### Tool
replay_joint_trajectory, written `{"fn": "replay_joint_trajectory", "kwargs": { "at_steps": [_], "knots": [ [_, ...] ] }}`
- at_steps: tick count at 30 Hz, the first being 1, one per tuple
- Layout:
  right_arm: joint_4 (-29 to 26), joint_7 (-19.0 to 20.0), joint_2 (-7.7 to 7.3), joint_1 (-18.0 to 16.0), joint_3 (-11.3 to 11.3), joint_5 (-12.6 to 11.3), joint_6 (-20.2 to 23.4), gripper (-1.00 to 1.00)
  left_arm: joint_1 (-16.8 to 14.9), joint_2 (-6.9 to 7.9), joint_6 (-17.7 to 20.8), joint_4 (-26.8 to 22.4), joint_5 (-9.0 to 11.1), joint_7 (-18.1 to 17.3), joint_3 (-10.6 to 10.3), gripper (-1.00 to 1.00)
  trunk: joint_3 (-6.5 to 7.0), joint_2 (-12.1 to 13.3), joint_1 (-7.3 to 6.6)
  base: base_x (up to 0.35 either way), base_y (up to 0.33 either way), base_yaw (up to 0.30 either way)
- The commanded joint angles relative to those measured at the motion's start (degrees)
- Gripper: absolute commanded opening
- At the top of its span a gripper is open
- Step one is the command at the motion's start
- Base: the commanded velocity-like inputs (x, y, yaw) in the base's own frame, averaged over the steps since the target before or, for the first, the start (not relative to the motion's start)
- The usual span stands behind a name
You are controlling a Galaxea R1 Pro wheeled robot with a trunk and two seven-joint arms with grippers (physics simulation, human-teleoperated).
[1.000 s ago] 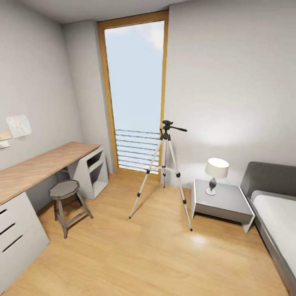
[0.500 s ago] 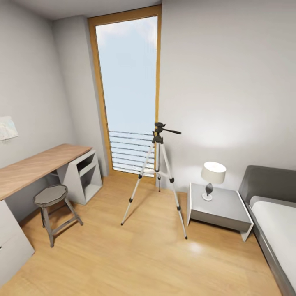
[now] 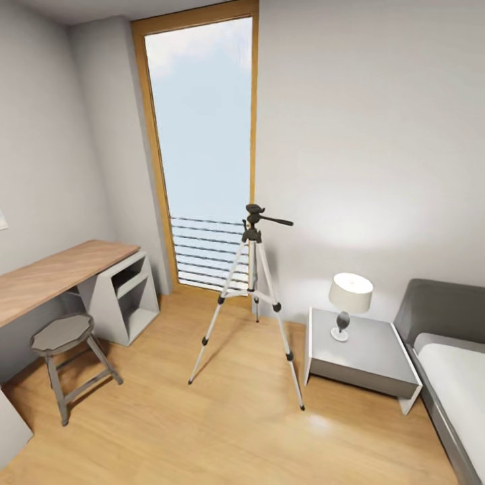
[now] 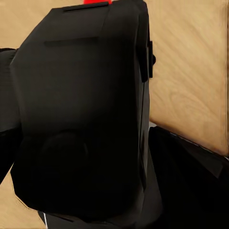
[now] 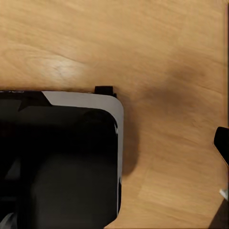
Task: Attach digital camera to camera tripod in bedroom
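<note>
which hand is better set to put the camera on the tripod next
Left. The left wrist view has the digital camera close in front of that hand, apparently held there, red button at its top. The right wrist view shows floor and robot base, no camera. The camera tripod stands ahead by the window.

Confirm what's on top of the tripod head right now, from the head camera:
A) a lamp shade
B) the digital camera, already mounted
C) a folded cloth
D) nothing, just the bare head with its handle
D: the camera tripod stands by the window with its black head bare, handle sticking out sideways, while the digital camera looms close in the left wrist view.
</note>
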Motion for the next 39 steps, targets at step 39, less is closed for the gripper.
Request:
{"fn": "replay_joint_trajectory", "kwargs": {
  "at_steps": [39],
  "knots": [
    [0.18, 0.10, -0.11, -0.10, -0.49, 0.32, -0.15, 1.00, -0.04, -0.16, -0.80, 0.01, 0.25, 0.06, -0.53, -1.00, -0.09, -0.07, 0.05, 0.300, -0.120, 0.134]
  ]
}}
